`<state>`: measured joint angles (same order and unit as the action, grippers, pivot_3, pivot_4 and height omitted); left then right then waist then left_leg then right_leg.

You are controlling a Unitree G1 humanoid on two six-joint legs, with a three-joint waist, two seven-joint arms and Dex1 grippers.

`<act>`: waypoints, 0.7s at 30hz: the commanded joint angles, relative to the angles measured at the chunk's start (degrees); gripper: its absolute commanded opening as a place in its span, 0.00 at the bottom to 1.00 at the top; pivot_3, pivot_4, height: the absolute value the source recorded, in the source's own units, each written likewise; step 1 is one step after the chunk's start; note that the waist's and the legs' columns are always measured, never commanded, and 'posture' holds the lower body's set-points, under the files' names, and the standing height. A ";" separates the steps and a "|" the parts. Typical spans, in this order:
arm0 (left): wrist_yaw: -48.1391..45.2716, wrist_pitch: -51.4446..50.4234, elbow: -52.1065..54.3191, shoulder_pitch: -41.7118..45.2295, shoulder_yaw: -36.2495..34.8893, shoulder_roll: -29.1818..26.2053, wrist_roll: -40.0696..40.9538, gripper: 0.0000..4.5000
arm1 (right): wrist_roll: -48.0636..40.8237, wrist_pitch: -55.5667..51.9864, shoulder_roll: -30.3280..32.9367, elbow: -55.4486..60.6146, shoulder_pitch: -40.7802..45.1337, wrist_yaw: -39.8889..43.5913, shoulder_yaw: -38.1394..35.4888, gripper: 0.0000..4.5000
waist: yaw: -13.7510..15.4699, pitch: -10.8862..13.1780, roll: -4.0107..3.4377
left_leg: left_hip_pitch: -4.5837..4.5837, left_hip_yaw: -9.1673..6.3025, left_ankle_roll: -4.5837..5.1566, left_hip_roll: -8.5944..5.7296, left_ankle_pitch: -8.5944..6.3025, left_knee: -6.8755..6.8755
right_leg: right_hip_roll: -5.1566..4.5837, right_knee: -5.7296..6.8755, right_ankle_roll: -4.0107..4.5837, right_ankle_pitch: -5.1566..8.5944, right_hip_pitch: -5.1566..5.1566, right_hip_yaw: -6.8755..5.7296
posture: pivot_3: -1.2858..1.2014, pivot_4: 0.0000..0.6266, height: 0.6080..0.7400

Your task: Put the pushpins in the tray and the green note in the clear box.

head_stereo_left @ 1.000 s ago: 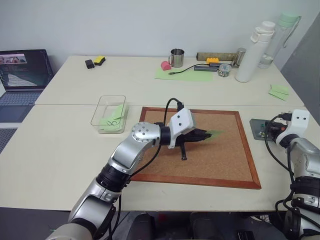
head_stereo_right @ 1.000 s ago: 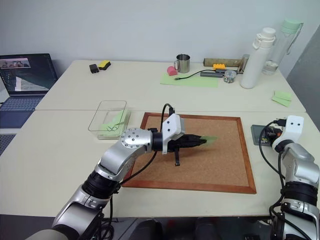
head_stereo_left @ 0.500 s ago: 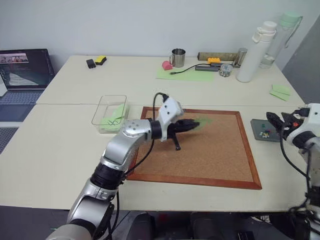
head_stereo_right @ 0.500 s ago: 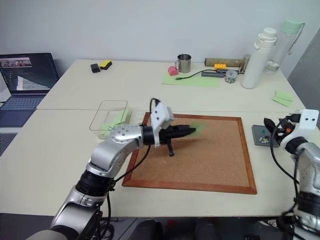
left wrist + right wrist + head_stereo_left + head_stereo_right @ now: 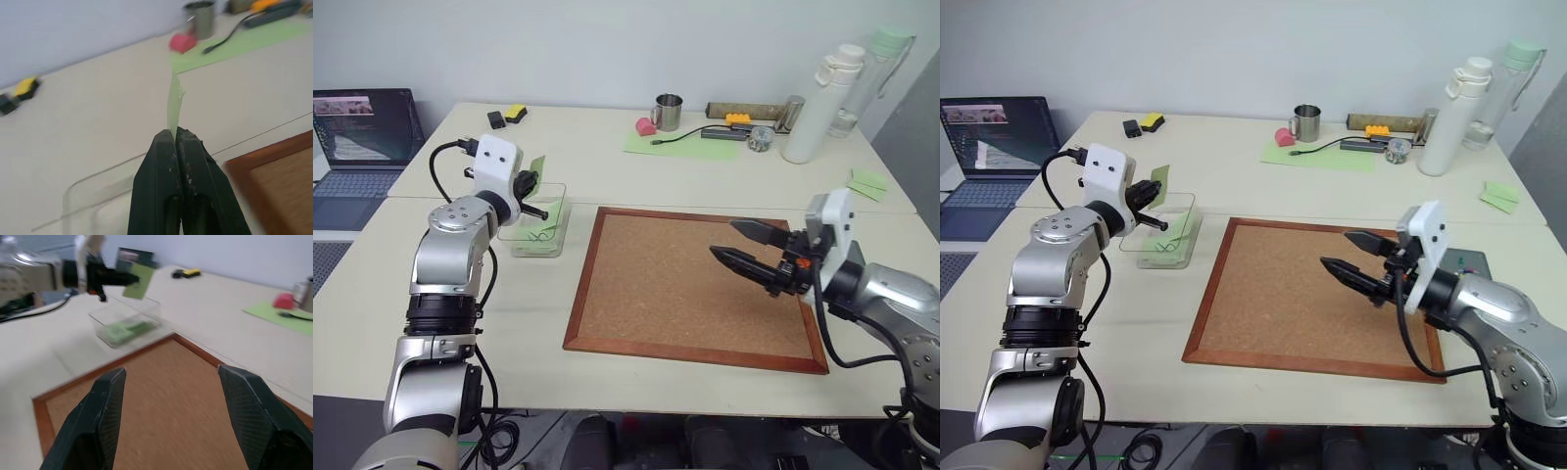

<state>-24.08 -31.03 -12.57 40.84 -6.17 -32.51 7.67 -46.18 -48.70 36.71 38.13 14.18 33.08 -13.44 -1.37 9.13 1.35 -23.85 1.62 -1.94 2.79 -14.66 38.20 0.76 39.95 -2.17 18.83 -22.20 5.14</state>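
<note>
Sticking from left hand (image 5: 176, 138): green note (image 5: 173, 105)

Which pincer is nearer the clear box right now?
Left. The left pincer, shut on the green note, hangs right over the clear box. The right pincer is open, out over the cork board, well to the box's right.

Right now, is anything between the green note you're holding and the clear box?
Nothing visible. The left gripper holds the green note just above the clear box, whose top is open. Another green note already lies inside.
</note>
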 commanded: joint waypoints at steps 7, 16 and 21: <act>3.05 -2.10 4.38 -6.65 1.72 -1.42 -4.75 0.11 | 1.59 1.15 -0.22 0.05 0.75 -2.62 3.00 0.70 | 1.11 -0.01 0.07 | -0.03 0.00 0.03 0.01 0.03 0.00 | -0.07 0.05 0.00 0.00 -0.03 -0.02 | 0.52 0.24 1.00; -2.35 0.96 7.69 -5.24 3.85 -1.46 -3.45 0.48 | 3.96 2.79 0.83 -1.38 -2.54 -3.29 0.79 0.70 | 1.18 -0.01 0.09 | -0.05 0.00 0.04 -0.02 0.03 -0.01 | -0.07 0.04 0.00 0.00 -0.01 -0.03 | 0.52 0.24 1.00; -15.44 -1.56 9.96 -3.60 6.90 -1.39 3.13 0.64 | 8.25 5.68 2.39 -3.29 -6.96 -3.47 -0.90 0.70 | 1.32 -0.02 0.09 | -0.06 0.04 0.04 -0.06 0.03 0.00 | -0.07 0.03 0.00 0.00 -0.01 -0.02 | 0.52 0.24 1.00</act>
<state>-33.04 -32.21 -5.97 35.97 -0.68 -33.67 7.03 -39.32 -45.21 38.24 34.60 7.99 29.85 -11.77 -0.05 9.11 1.44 -23.90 1.65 -1.90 2.72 -14.62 38.21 0.69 39.98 -2.17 18.83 -22.20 5.12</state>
